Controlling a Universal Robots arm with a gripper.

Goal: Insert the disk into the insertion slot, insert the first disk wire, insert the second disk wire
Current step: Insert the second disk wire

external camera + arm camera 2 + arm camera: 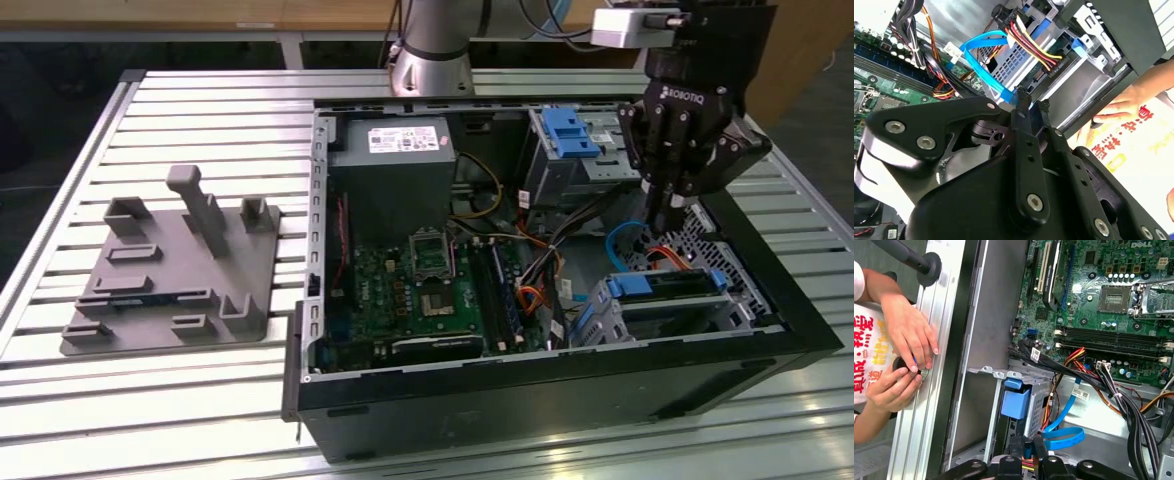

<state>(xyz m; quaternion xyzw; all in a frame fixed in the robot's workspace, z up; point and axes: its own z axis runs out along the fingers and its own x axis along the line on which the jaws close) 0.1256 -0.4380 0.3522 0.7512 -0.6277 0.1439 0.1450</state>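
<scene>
The disk (667,284), in its blue carrier (1015,401), sits inside the insertion slot (663,318), a perforated metal cage (1016,64) at the case's front corner. A red, yellow and black wire (1029,42) ends in a black plug (1053,67) at the disk's end. A flat blue wire (985,41) loops over the case floor and its end runs in between my fingertips. My gripper (666,226) hangs just behind the cage and is shut on that blue wire's end (1027,444). In the second wrist view my gripper (1032,100) points at the disk's end.
The open computer case (561,385) holds a motherboard (414,290), a power supply (394,150), loose cable bundles (1114,395) and a blue-latched upper bay (571,132). A grey fixture (174,265) lies at the exterior view's left. A person's hands (904,340) rest on the table beside the case wall.
</scene>
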